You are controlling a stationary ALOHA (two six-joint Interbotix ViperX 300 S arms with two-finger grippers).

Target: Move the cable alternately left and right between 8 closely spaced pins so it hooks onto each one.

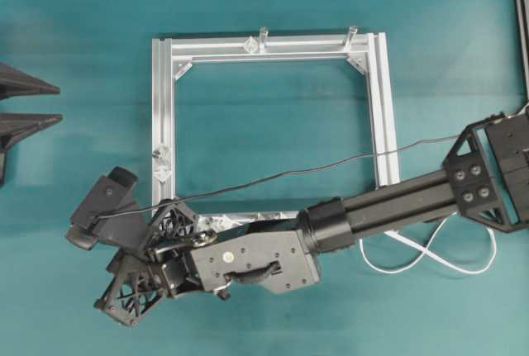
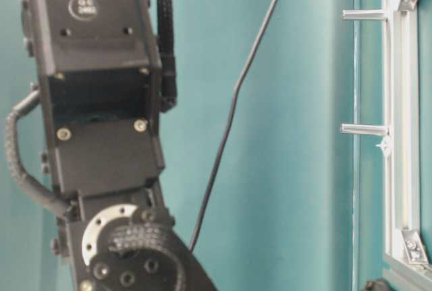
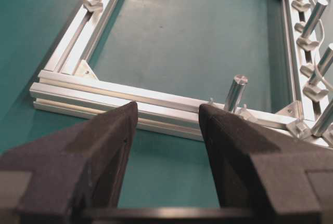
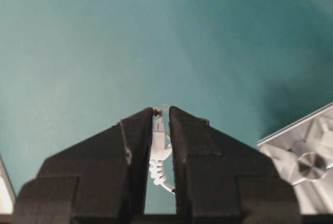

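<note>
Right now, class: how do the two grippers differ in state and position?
The left gripper stands wide open, holding nothing; the right gripper is shut on the cable plug. The left waits short of the frame; the right reaches across beyond the frame's corner. Both have black foam-padded fingers.

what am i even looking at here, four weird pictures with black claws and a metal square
It is a two-armed robot, filmed from four places at once. One camera looks down from above, one sits low at table height, and one rides on each wrist, looking out between that arm's jaws.

On the teal table lies a square aluminium frame with upright metal posts and small studs, the pins.

The right gripper has its jaws shut on the plug end of a white cable; the rest of the cable loops on the table behind the arm. The left gripper is open and holds nothing, facing the frame. The thin black wire crossing the frame is the robot's own.
</note>
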